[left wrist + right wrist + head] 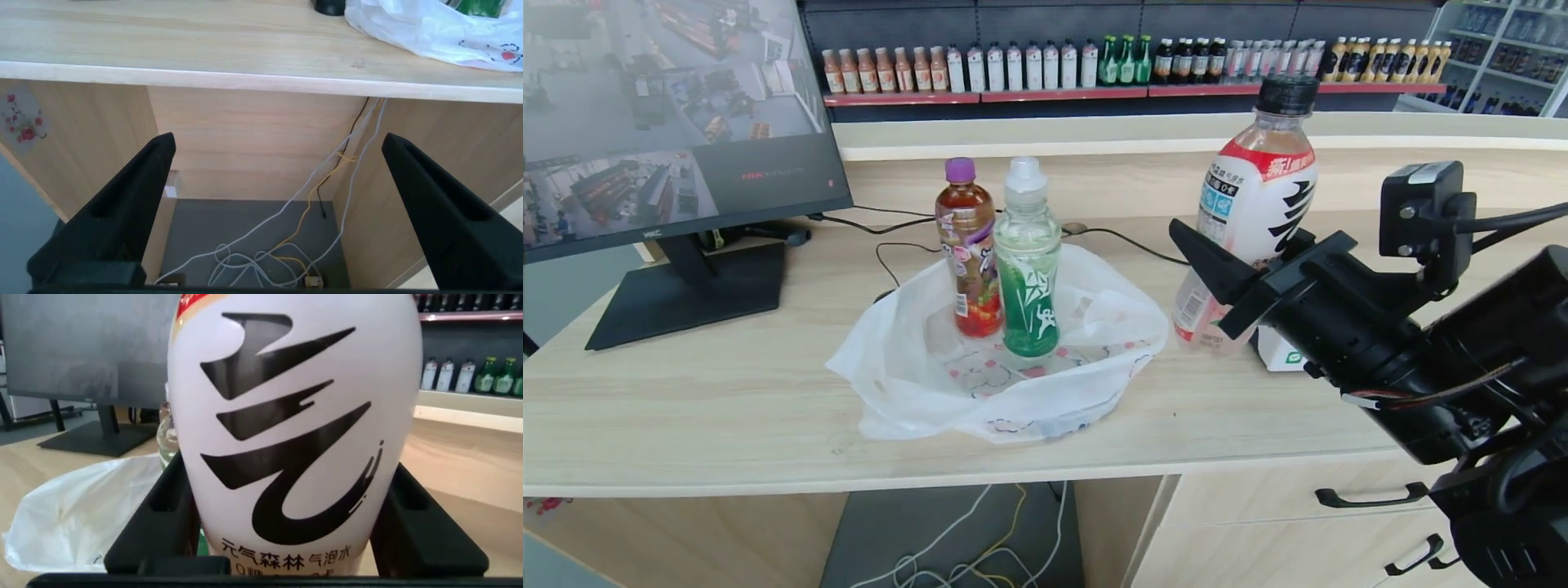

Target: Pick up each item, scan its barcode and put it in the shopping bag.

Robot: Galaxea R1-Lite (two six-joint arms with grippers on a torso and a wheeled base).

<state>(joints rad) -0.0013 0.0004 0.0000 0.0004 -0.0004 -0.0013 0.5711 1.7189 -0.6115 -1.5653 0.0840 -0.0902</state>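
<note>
A white-labelled bottle with a black cap (1254, 208) is held up in the air to the right of the bag, and my right gripper (1241, 282) is shut on its lower half. Up close in the right wrist view the white-labelled bottle (294, 433) sits between the black fingers (159, 514). The white shopping bag (1005, 359) lies open on the wooden counter (727, 408), with a purple-capped red tea bottle (968, 249) and a green bottle (1027, 261) upright inside it. My left gripper (278, 212) hangs open in front of the counter's edge, holding nothing.
A monitor (662, 122) on a black stand occupies the counter's left side. Cables run behind the bag. A small white box (1278, 353) sits behind my right gripper. Drawers with black handles (1372, 496) are under the counter at right. Shelves of drinks line the back wall.
</note>
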